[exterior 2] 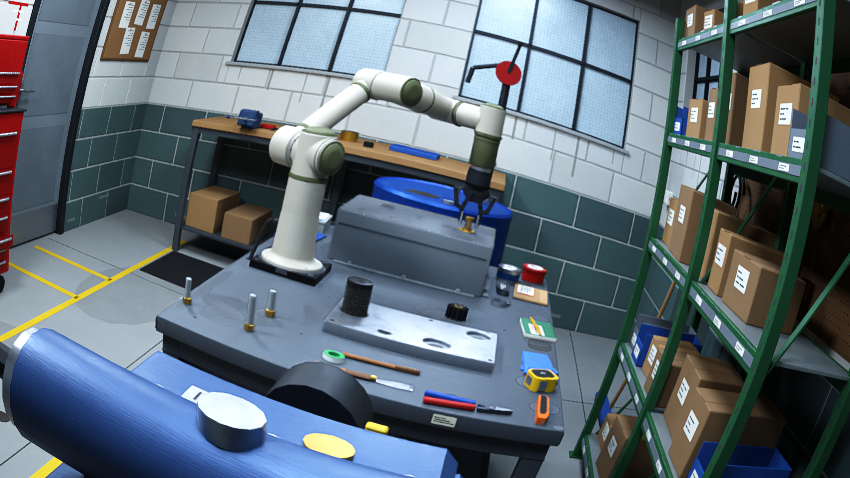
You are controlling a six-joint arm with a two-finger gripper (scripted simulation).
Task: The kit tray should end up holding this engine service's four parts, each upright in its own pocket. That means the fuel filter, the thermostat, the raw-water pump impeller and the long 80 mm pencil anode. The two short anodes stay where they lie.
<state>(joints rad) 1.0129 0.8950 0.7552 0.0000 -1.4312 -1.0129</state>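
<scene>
My gripper (474,212) is open and empty, lowered with its fingers on either side of the brass thermostat (468,225), which stands on the right end of the grey box (410,241) at the back of the bench. The metal kit tray (412,334) lies in front of the box, with the black fuel filter (356,295) upright in its left end and three pockets showing as holes. The small black impeller (456,311) sits beside the tray's far edge. Three pencil anodes stand on the bench's left side: the tallest (250,311) nearest, with two shorter ones (271,302) (188,290) beyond.
A blue drum (440,205) stands behind the grey box, and the arm's base (291,261) sits left of it. Hand tools, tape rolls, a tape measure (540,379) and small tins (533,273) lie along the bench's front and right. Green shelving (755,238) rises on the right.
</scene>
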